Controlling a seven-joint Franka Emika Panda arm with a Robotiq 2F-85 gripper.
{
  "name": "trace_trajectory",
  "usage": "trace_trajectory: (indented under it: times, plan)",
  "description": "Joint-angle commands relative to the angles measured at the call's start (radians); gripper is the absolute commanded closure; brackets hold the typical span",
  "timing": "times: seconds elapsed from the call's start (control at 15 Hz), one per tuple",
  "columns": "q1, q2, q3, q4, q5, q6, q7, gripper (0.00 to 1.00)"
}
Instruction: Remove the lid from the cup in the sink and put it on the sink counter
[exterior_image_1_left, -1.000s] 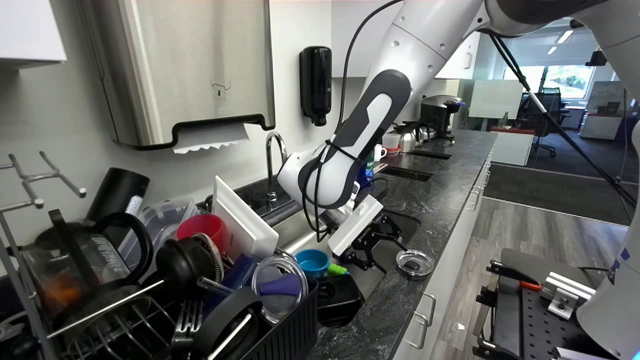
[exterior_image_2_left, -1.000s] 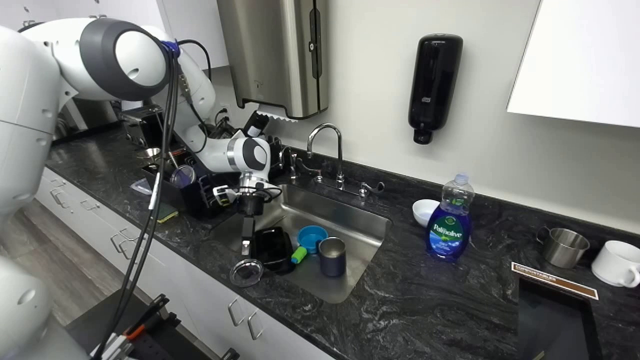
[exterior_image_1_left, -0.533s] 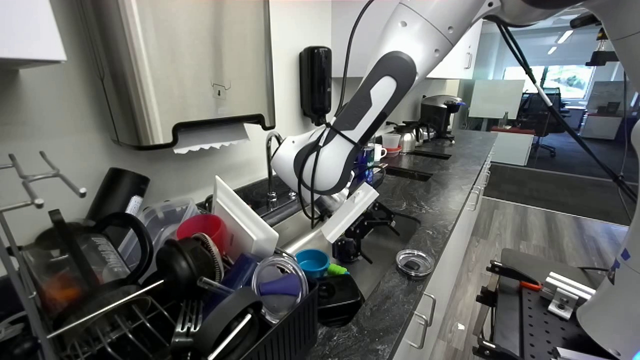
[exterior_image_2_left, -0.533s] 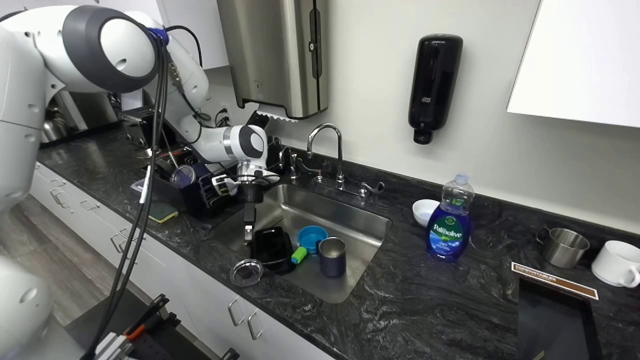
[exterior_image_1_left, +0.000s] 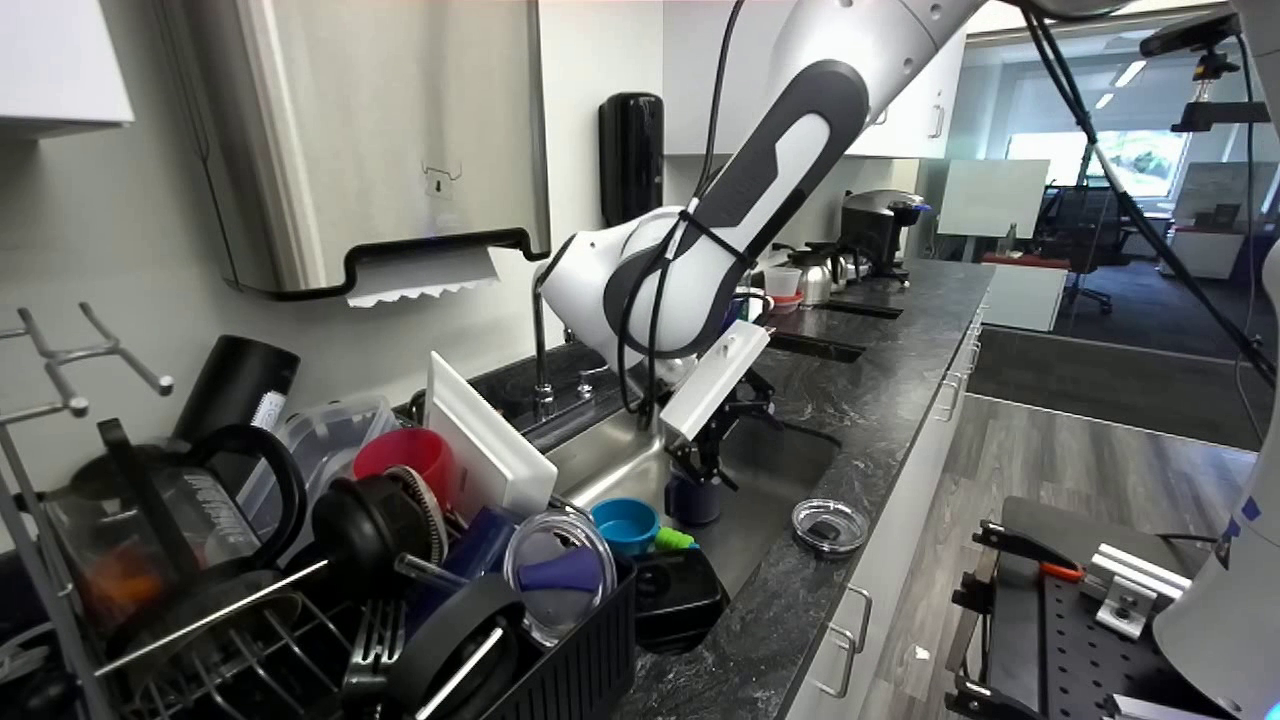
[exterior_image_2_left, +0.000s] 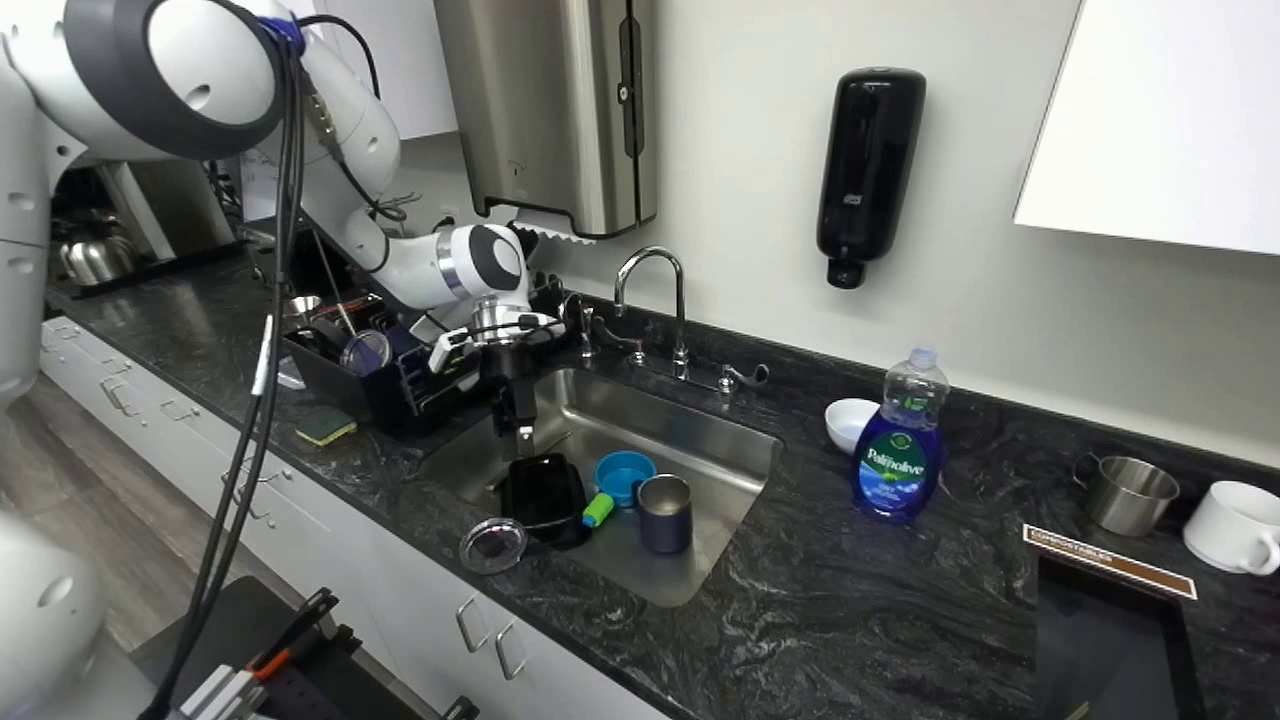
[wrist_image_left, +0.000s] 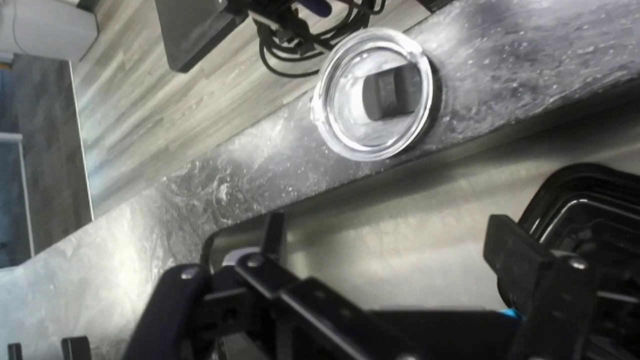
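Note:
The lid (exterior_image_1_left: 830, 527), a clear round disc with a dark slider, lies flat near the front edge of the dark sink counter (exterior_image_2_left: 800, 610). It also shows on the counter in the wrist view (wrist_image_left: 345, 135). The cup (exterior_image_2_left: 665, 520), dark navy with a metallic inside, stands upright and uncovered in the steel sink (exterior_image_2_left: 725, 465). In an exterior view the cup (exterior_image_1_left: 694, 503) is partly hidden by the gripper. My gripper (wrist_image_left: 392, 237) is open and empty above the sink, away from the lid. A pale curved edge behind one finger in the wrist view is unclear.
A black dish (exterior_image_2_left: 545, 495), a teal bowl (exterior_image_2_left: 624, 476) and a green-handled item (exterior_image_2_left: 598, 511) lie in the sink. The chrome tap (exterior_image_2_left: 680, 320) stands behind it. A full dish rack (exterior_image_1_left: 590, 650) borders one side. A soap bottle (exterior_image_2_left: 900, 445) stands on the counter.
My gripper has risen and moved back from the lid over the sink toward the wall. More of the cup shows in an exterior view. The lid has not moved.

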Motion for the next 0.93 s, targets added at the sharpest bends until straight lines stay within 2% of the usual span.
trace_trajectory:
  times: [0.0,0.27,0.87]
  plan:
    - [-0.032,-0.106,0.009,-0.114,-0.065,0.135,-0.138,0.0]
    - [-0.067,-0.215,0.007,-0.219,-0.106,0.276,-0.294,0.0]
    - [-0.16,-0.413,0.015,-0.433,-0.049,0.547,-0.77,0.0]
